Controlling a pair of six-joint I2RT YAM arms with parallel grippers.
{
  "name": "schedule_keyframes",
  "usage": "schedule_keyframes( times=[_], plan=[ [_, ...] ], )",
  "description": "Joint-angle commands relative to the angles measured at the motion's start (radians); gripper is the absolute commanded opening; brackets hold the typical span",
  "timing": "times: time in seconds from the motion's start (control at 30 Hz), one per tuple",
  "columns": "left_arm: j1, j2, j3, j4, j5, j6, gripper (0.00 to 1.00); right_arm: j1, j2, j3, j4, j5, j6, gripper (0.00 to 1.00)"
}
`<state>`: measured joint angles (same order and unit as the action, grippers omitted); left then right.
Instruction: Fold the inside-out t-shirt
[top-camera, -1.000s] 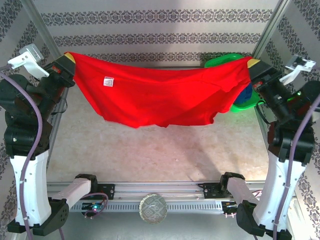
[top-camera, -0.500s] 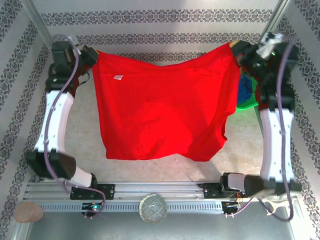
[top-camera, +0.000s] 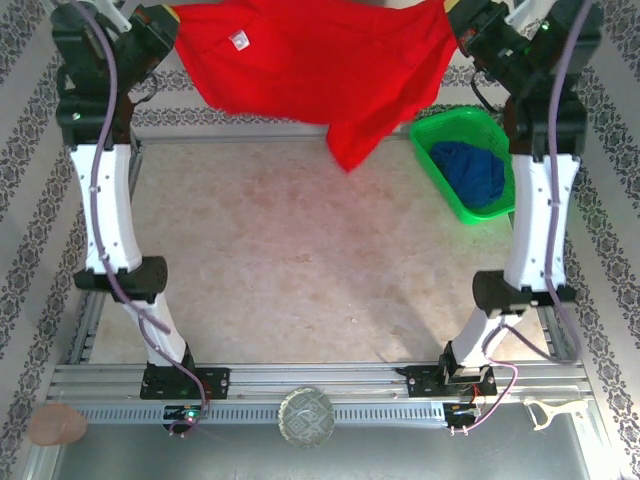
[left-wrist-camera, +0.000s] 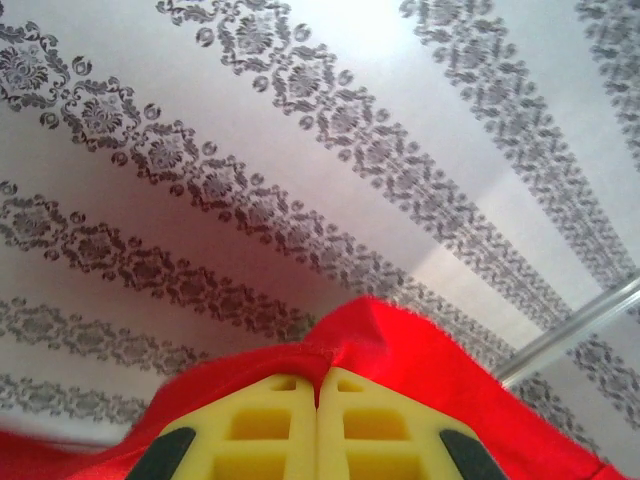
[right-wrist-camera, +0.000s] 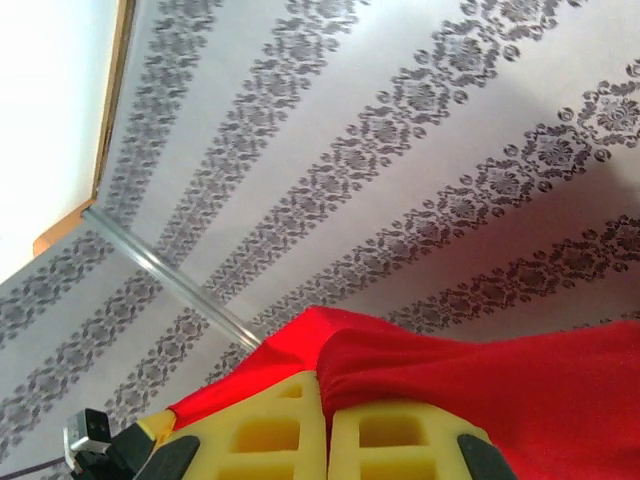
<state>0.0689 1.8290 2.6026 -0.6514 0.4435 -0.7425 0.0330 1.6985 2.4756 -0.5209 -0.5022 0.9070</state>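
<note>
Since each arm's jaws pinch thin corners of the red t-shirt (top-camera: 300, 60), hung high at 12 o'clock, one could slip, or its tail snag the green basket (top-camera: 425, 150) at 2 o'clock.

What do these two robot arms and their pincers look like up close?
Both the left arm and the right arm have long white shells joined by chunky black joints, with a thin purple cable trailing along each. The left gripper and right gripper each have two blocky yellow fingers, moulded with square hollows and dark patches at their outer corners.
</note>
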Motion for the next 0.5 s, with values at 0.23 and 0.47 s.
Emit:
schedule_keyframes(
  times=[0.23, 0.47],
  plan=[
    [0.033, -0.601, -1.407, 0.408, 0.029, 0.011, 0.0, 0.025, -0.675, -1.54, 0.418, 0.068, -0.013, 0.0],
    [0.033, -0.722, -2.042, 0.629, 0.031, -0.034, 0.0, 0.022, -0.952, -2.243, 0.527, 0.152, 0.089, 0.0]
  ],
)
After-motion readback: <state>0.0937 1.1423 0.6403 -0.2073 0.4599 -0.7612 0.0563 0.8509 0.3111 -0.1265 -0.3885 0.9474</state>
